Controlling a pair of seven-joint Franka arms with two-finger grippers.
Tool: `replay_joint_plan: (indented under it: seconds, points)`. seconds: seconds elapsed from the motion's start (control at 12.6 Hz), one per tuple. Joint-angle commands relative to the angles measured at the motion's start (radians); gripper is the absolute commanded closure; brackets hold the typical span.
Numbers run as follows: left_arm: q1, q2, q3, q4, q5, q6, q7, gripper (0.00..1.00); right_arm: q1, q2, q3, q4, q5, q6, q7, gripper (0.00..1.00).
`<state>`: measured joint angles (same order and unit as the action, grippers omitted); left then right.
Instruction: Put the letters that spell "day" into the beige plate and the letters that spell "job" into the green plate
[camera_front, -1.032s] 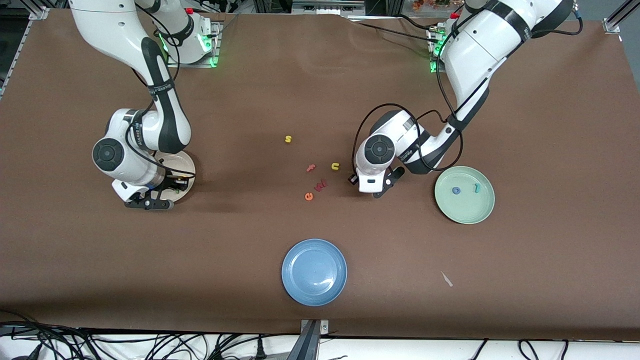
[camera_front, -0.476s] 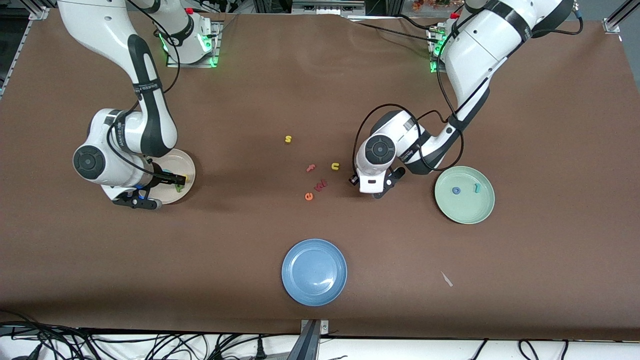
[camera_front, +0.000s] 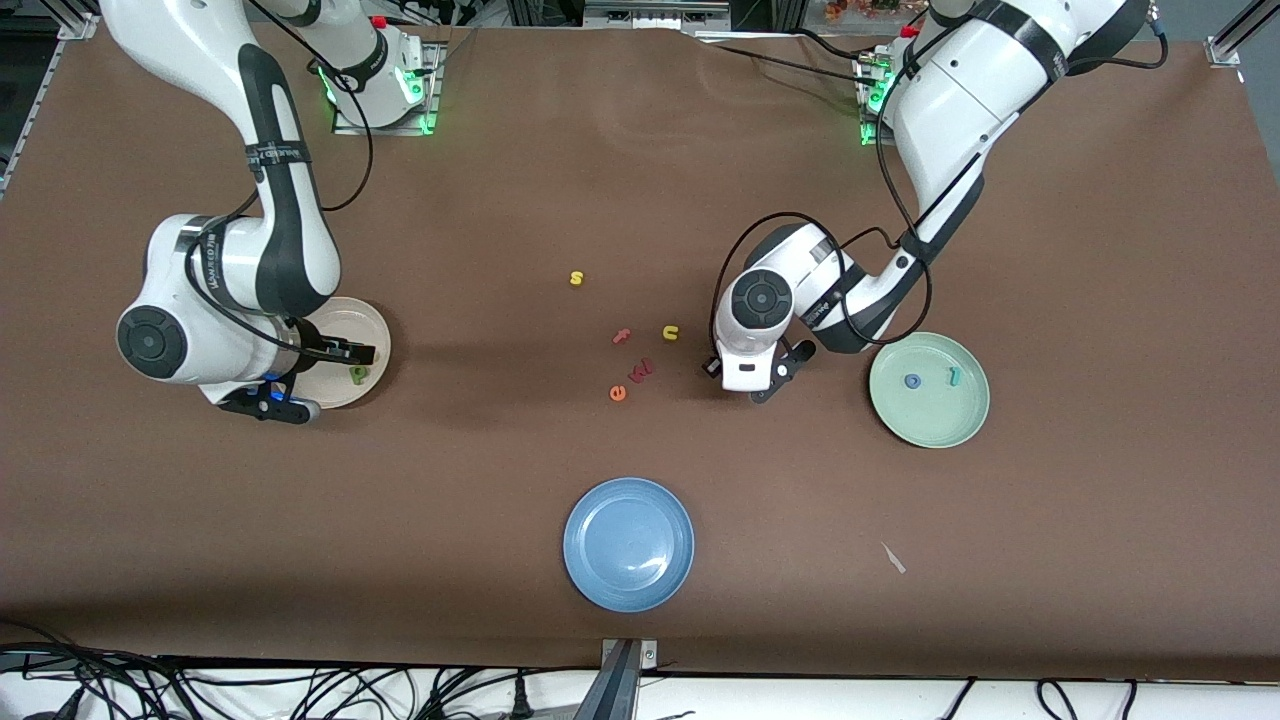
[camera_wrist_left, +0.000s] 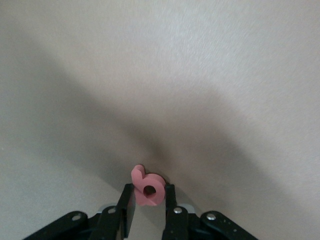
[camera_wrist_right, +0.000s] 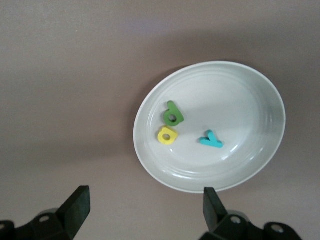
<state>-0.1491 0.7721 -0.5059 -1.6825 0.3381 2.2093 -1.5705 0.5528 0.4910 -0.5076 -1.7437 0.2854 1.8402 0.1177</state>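
Note:
The beige plate (camera_front: 350, 318) (camera_wrist_right: 250, 100) lies toward the right arm's end of the table. A green d (camera_wrist_right: 172, 114) (camera_front: 358, 375), a yellow a (camera_wrist_right: 167, 135) and a teal y (camera_wrist_right: 212, 140) lie in it. My right gripper (camera_front: 318, 380) (camera_wrist_right: 145, 207) hangs open over the plate's edge with nothing between its fingers. My left gripper (camera_front: 765, 390) (camera_wrist_left: 147, 194) is shut on the salmon-pink b (camera_wrist_left: 147, 187), low over the table between the loose letters and the green plate (camera_front: 935, 425). A blue o (camera_front: 912, 381) and a teal j (camera_front: 954, 376) lie in the green plate.
A bright blue plate (camera_front: 628, 543) sits nearer the front camera at mid-table. Loose letters lie mid-table: a yellow s (camera_front: 576, 278), a pink f (camera_front: 622, 336), a yellow u (camera_front: 671, 332), an orange e (camera_front: 618, 393) and a reddish letter (camera_front: 641, 370). A pale scrap (camera_front: 893, 558) lies near the front.
My right gripper opened and drew back toward its own end of the table, uncovering the green d in the beige plate. The left gripper closed tighter and shifted slightly.

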Motion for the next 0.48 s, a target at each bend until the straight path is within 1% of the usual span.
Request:
replay_joint_plan:
  seconds: [0.0, 0.08, 0.24, 0.4]
  points:
    - [0.003, -0.051, 0.004, 0.024, 0.027, -0.098, 0.047, 1.00, 0.004, -0.017, -0.002, 0.026, -0.017, -0.048, 0.048, 0.00]
    - [0.006, -0.056, 0.004, 0.052, 0.027, -0.167, 0.082, 1.00, -0.013, -0.044, 0.026, 0.018, -0.050, -0.049, 0.072, 0.00]
    - [0.008, -0.065, 0.004, 0.099, 0.027, -0.270, 0.153, 1.00, -0.094, -0.103, 0.151, 0.007, -0.122, -0.050, 0.076, 0.00]
    - [0.049, -0.094, 0.004, 0.109, 0.027, -0.339, 0.271, 1.00, -0.209, -0.187, 0.283, -0.034, -0.185, -0.052, 0.073, 0.00]
